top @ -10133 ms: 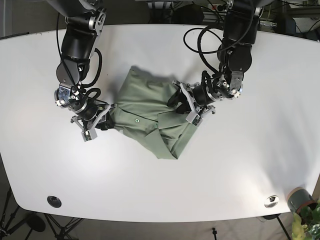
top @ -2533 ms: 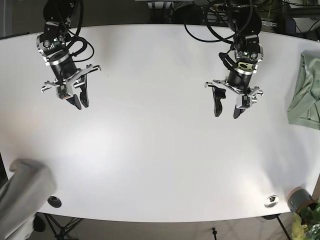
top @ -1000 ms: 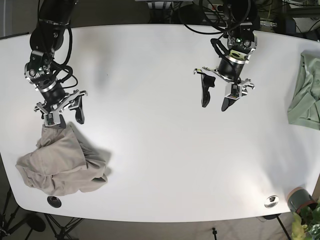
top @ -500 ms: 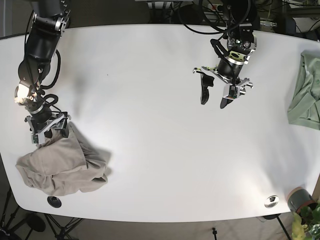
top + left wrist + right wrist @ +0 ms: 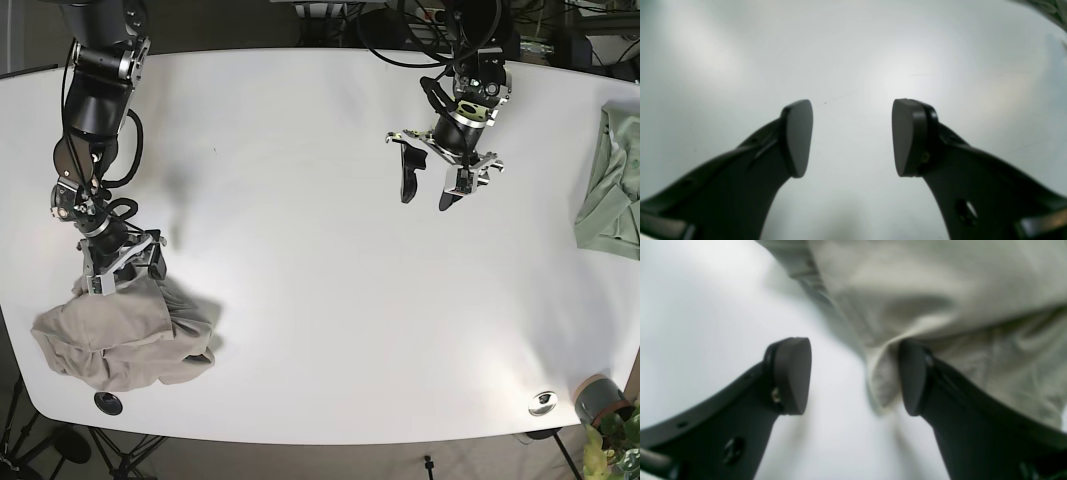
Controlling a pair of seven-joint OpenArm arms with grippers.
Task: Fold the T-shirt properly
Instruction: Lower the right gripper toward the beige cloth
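A crumpled beige T-shirt point(image 5: 125, 335) lies in a heap at the table's lower left. My right gripper point(image 5: 125, 277) stands open at the heap's upper edge. In the right wrist view a fold of the beige T-shirt point(image 5: 940, 300) hangs down between the spread fingers, close against the right finger point(image 5: 912, 376), and my right gripper point(image 5: 853, 376) has not closed on it. My left gripper point(image 5: 428, 198) hovers open over bare table at the upper middle right. Only white table shows between the fingers of my left gripper point(image 5: 851, 136).
A folded green shirt point(image 5: 610, 190) lies at the table's right edge. Near the front edge are a black disc point(image 5: 108, 403), a metal disc point(image 5: 543, 402) and a grey cup point(image 5: 598, 397). The white table point(image 5: 320, 300) stretches between the two arms.
My right gripper has moved left and risen a little, to the beige shirt's upper edge. The left arm has also moved and risen. The beige shirt was not on the table before.
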